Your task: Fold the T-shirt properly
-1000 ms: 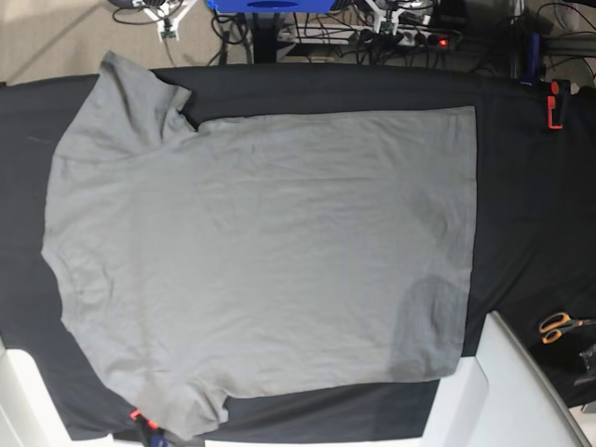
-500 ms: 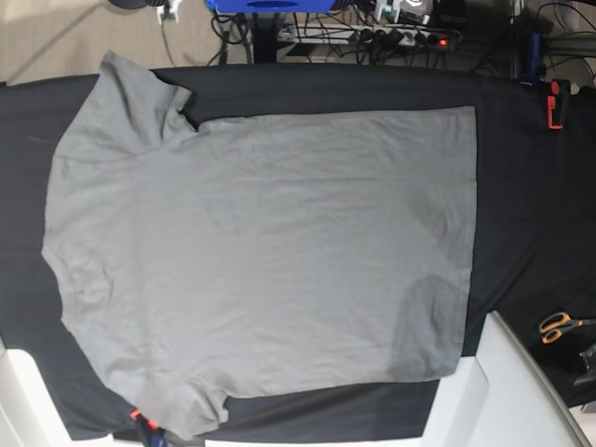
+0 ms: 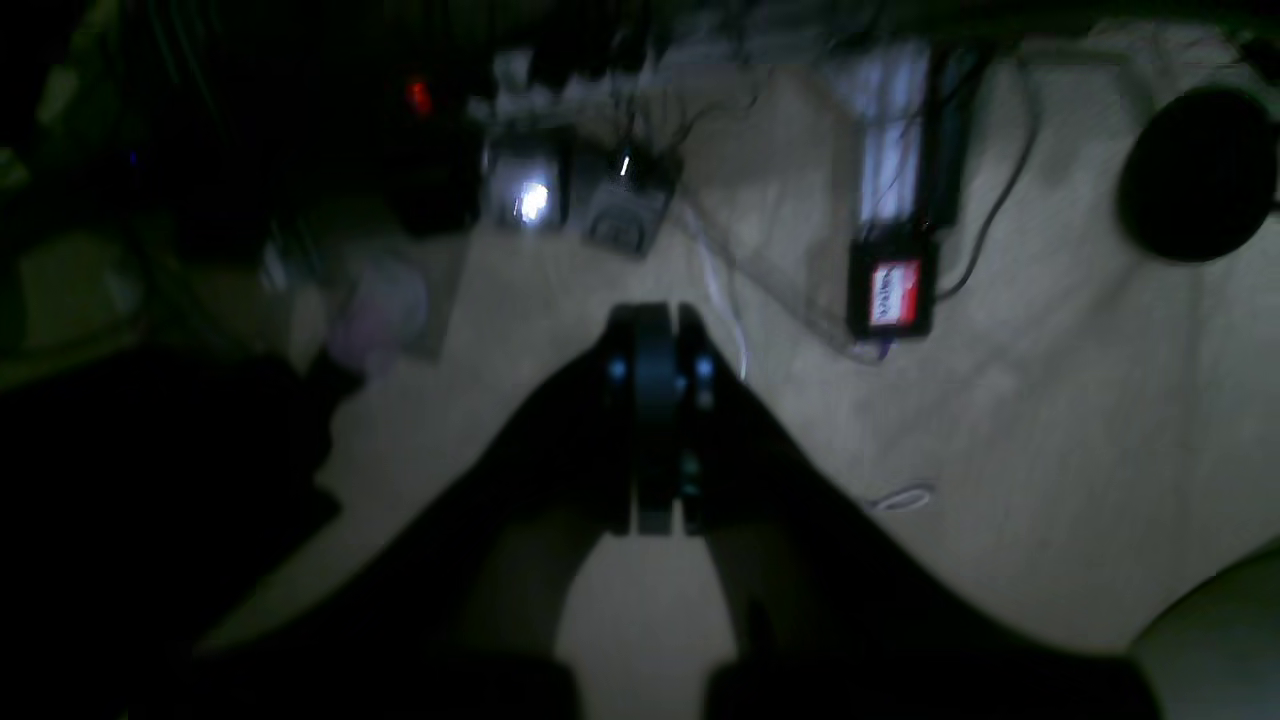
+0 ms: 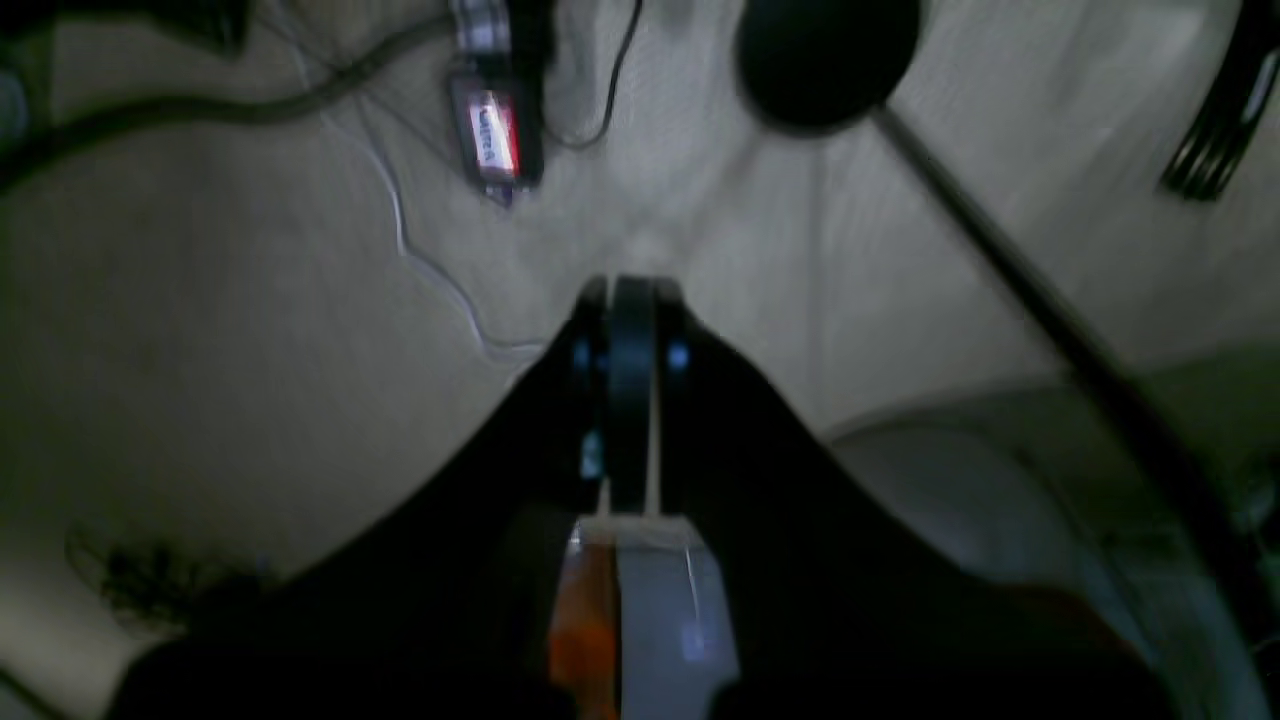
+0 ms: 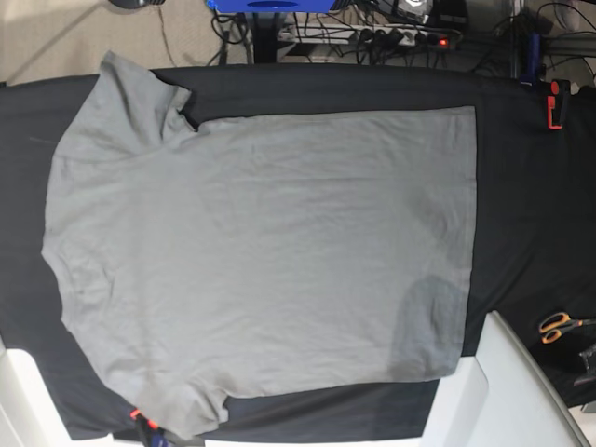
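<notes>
The grey T-shirt (image 5: 261, 251) lies spread flat on the black cloth (image 5: 531, 205), with its collar end to the left, its hem to the right, and one sleeve at the top left and one at the bottom left. Neither gripper touches it. In the left wrist view my left gripper (image 3: 655, 318) is shut with nothing in it, hanging over the pale floor and its cables. My right gripper (image 4: 622, 292) is also shut and empty, above the floor beside the table. The base view shows almost nothing of either arm.
Orange-handled scissors (image 5: 559, 326) lie on the cloth at the right edge. A red clamp (image 5: 556, 102) grips the table's far right corner. A white panel (image 5: 521, 391) stands at the bottom right. A power strip (image 5: 410, 39) and cables lie on the floor behind the table.
At the top edge of the base view both grippers have slid up and nearly out of frame. The T-shirt has not moved.
</notes>
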